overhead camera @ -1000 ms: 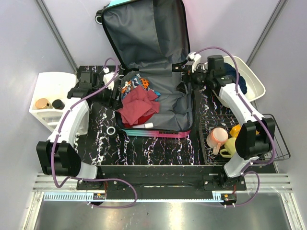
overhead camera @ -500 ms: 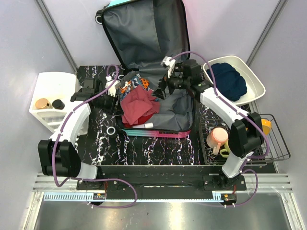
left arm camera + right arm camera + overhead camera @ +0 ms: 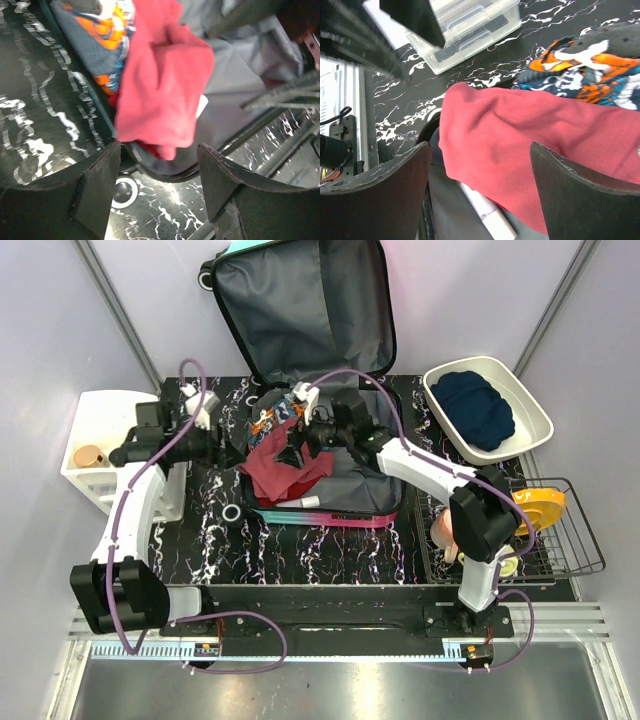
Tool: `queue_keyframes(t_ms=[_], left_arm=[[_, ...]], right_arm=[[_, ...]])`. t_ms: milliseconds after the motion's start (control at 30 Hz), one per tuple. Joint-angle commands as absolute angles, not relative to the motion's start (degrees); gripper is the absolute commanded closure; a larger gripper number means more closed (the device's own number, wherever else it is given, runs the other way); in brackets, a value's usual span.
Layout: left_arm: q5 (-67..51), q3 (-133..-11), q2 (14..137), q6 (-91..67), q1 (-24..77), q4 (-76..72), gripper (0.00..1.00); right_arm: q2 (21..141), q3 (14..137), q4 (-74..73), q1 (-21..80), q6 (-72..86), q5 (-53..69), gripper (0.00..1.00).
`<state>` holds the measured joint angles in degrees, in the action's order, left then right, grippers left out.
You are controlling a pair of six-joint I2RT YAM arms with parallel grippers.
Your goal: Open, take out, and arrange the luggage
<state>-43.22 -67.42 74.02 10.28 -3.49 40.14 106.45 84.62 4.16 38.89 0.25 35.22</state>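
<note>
The left end effector (image 3: pixel 159 150) is seen with its jaws spread apart and nothing held between them. It is placed at the left rim of the luggage (image 3: pixel 300 310), just beside a crumpled red cloth (image 3: pixel 165 85) that is draped over that rim. A small white ring (image 3: pixel 124 190) is seen on the black marbled tabletop (image 3: pixel 320 550) below its fingers.

The right end effector (image 3: pixel 480 147) is likewise held wide open and grips nothing. It is poised over the red cloth from the other side, and whether the cloth is touched cannot be told. A white tube (image 3: pixel 487 215) is partly covered by the cloth's near edge.

The luggage is laid open at the middle of the tabletop. Its lid is propped upright against the back wall, so that the grey lining is shown. The red cloth is heaped in the left part of the base. A garment patterned in orange and blue (image 3: pixel 275 418) is bunched behind the cloth, near the hinge.

A white oval tub (image 3: pixel 535 425) with a dark blue cloth (image 3: pixel 478 408) in it is set to the right of the luggage. A wire rack (image 3: pixel 580 540) nearer the arm bases is loaded with a yellow plate (image 3: pixel 540 508) and a pink cup (image 3: pixel 445 530). A white shelf unit (image 3: pixel 100 410) is placed at the left edge.
</note>
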Motion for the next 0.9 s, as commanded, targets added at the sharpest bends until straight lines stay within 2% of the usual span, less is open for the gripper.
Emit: queue_keyframes(t_ms=[0,133,267,367,667,800,867], left_arm=[[-45.09,-67.33,73.03,9.05,-8.34,36.65,0.34],[-43.51,-66.36,75.67,11.86,-8.44,38.49,0.44],[-43.06,-65.04,78.04,14.76,-8.35,37.97,0.50],[-43.50,-63.64,79.27,16.26,-8.26,36.65,0.53],[-46.32,-59.33,79.63,14.86,-7.12,29.03,0.54],[-45.53,-58.01,79.10,10.56,-5.45,24.18,0.60],[-45.26,-57.75,78.93,9.76,-4.84,22.42,0.66]], right_arm=[[107.93,86.48,9.49,42.71,2.98,30.85,0.14],[109.16,87.27,10.11,45.00,3.43,29.45,0.16],[110.74,88.42,9.76,46.75,2.90,26.64,0.15],[111.53,88.94,9.49,48.16,2.99,22.00,0.13],[112.85,88.24,8.96,52.29,0.35,10.74,0.04],[113.38,87.63,9.75,52.82,0.35,7.65,0.04],[113.64,87.54,9.93,52.74,0.35,6.51,0.04]])
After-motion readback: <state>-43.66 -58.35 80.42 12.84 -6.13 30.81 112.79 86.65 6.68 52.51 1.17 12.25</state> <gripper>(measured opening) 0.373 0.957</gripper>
